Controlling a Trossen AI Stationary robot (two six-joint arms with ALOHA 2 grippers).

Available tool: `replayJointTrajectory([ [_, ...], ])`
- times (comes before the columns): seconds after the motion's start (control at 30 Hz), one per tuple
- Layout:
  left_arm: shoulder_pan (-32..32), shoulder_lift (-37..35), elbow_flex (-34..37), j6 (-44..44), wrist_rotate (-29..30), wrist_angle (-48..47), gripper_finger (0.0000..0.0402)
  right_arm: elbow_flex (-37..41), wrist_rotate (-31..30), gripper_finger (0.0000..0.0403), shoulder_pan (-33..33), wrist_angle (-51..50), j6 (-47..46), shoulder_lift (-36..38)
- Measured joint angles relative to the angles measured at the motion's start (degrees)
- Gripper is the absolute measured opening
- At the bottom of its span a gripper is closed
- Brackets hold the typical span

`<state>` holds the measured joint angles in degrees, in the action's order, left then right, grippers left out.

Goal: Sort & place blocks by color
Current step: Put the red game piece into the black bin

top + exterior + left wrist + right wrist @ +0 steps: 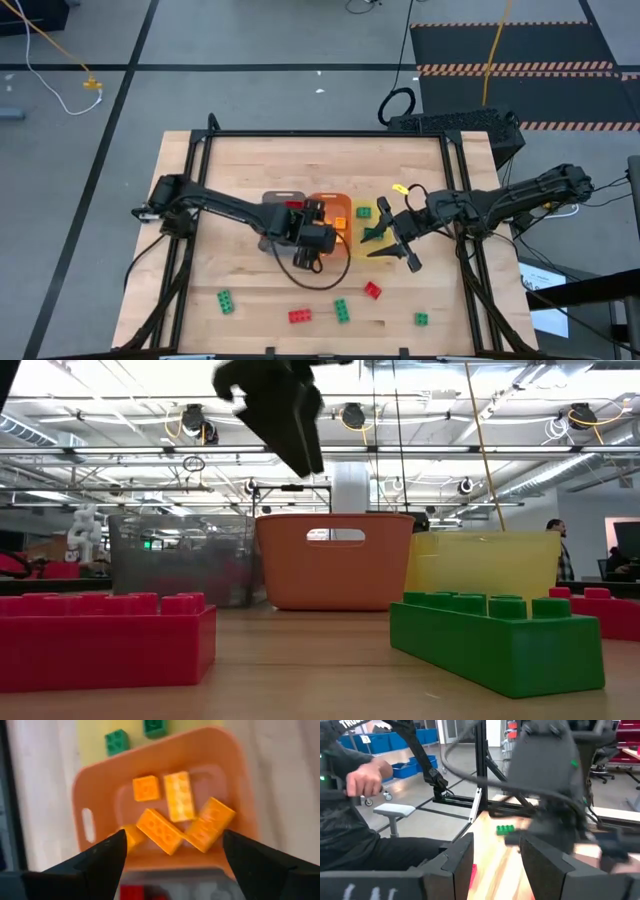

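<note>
Left gripper (318,243) sits over the orange tray (343,196) at table centre, fingers spread wide, nothing between them. Wrist view looks down into that tray: five orange blocks (176,818) on its floor, piled loosely, two leaning on each other. Looks like a drop just completed.

Right gripper (392,240) is at 3 o'clock of the left one, just beside the yellow tray (368,236), fingers partly apart. I can't tell whether they pinch anything; the overhead shows green near the tips, maybe a block, maybe the green ones lying in the yellow tray (363,212).

Risks:
- Two grippers close together over neighbouring trays. If both move at once, arm contact or a nudged tray.
- Left cable loop hangs toward 6 o'clock; could snag a tray rim on retreat.
- Leaning orange blocks may tip, though they should stay inside.

Still loose on the table, along the 6 o'clock edge: green block (225,301) at 7, red block (299,315) and green block (341,310) at 6, red block (372,290) and small green block (421,319) at 5. Grey tray (276,199) at 9 o'clock of orange holds red blocks (293,204). One person sits close by the table; another is in the room behind, well apart from it.
</note>
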<state>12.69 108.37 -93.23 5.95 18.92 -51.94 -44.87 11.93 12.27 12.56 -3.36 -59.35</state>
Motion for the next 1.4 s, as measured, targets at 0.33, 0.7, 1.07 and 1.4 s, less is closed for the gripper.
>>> replayJointTrajectory([
  [0.33, 7.7, -1.9, 0.0, -14.7, -13.5, -3.4, 0.0291, 3.7, -0.1, 0.0153, 0.0, 7.2, 0.0, 0.0],
  [0.7, 16.6, -1.5, 0.0, -28.6, -12.6, 5.9, 0.0280, 12.0, -0.1, 0.0153, 0.0, 25.7, -6.1, 0.0],
  [1.07, 21.7, 3.5, 0.1, -41.1, -8.9, 9.5, 0.0280, 12.9, -0.2, 0.0153, 6.0, 30.2, -7.1, -3.4],
  [1.4, 22.8, 11.9, 0.1, -46.3, -11.6, 8.1, 0.0280, 12.9, -0.3, 0.0153, 11.0, 34.5, -5.4, -6.0],
])
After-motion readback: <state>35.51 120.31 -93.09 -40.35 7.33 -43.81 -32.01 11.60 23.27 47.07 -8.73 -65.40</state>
